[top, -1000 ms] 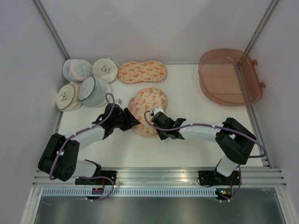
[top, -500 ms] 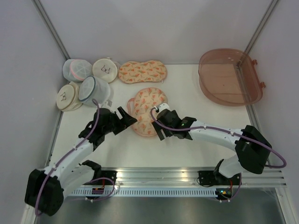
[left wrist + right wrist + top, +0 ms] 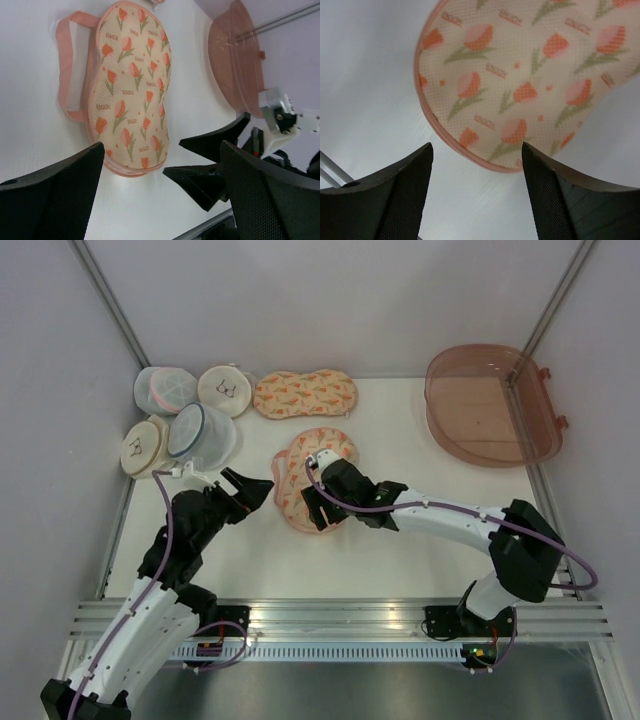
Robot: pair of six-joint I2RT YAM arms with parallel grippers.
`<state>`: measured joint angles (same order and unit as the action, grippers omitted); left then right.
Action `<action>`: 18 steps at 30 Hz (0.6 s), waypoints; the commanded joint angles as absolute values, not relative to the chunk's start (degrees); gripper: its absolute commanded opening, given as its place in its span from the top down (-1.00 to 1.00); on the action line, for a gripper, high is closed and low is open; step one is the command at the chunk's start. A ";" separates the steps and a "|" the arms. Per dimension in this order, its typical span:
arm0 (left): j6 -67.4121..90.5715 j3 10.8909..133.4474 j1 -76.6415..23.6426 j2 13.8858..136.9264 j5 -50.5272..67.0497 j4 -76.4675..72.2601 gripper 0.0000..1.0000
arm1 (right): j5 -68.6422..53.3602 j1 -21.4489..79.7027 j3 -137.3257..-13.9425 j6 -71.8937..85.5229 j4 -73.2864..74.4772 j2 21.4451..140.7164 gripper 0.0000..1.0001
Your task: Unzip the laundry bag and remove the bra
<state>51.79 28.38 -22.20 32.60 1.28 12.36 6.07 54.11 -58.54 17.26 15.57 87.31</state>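
Observation:
The laundry bag [image 3: 318, 465] is a peach, two-lobed case with an orange flower print and lies in the middle of the table. A loop of its pink edging [image 3: 67, 65] stands off one side. My left gripper [image 3: 256, 488] is open and empty, just left of the bag and apart from it. The left wrist view shows the bag [image 3: 132, 95] beyond my left gripper [image 3: 160, 190]. My right gripper [image 3: 316, 512] hangs open over the bag's near end. In the right wrist view the bag's rim [image 3: 470, 145] lies just ahead of my right gripper [image 3: 477, 170]. The bra is hidden.
A second peach printed case [image 3: 305, 393] lies at the back. Several round mesh pouches [image 3: 190, 435] are piled at the back left. A translucent pink tub [image 3: 490, 405] stands at the back right. Grey walls close in on both sides.
Both grippers have opened. My left gripper has drawn back to the left, off the bag. My right gripper has moved left, to the bag's near end.

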 commanded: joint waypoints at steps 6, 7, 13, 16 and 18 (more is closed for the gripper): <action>51.42 29.79 -22.06 26.98 -3.16 15.20 -0.99 | 0.18 56.42 -69.25 16.79 8.18 100.53 -0.39; 51.42 29.79 -21.97 26.72 -3.34 15.38 -0.99 | 0.35 56.60 -70.82 16.70 8.52 101.50 -0.38; 51.07 30.06 -21.97 24.88 -4.57 16.79 -0.99 | 0.44 57.22 -74.17 17.22 8.96 105.99 -0.06; 50.98 29.88 -21.97 24.35 -5.62 17.49 -0.99 | 0.44 57.57 -74.88 17.14 9.32 107.31 -0.02; 50.98 29.80 -22.06 24.17 -5.80 17.58 -0.99 | 0.70 57.83 -75.14 17.14 9.58 108.19 -0.02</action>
<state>51.77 28.40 -22.20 24.75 -4.01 17.12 0.84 57.23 -72.64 17.17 10.66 106.76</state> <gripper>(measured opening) 0.993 0.512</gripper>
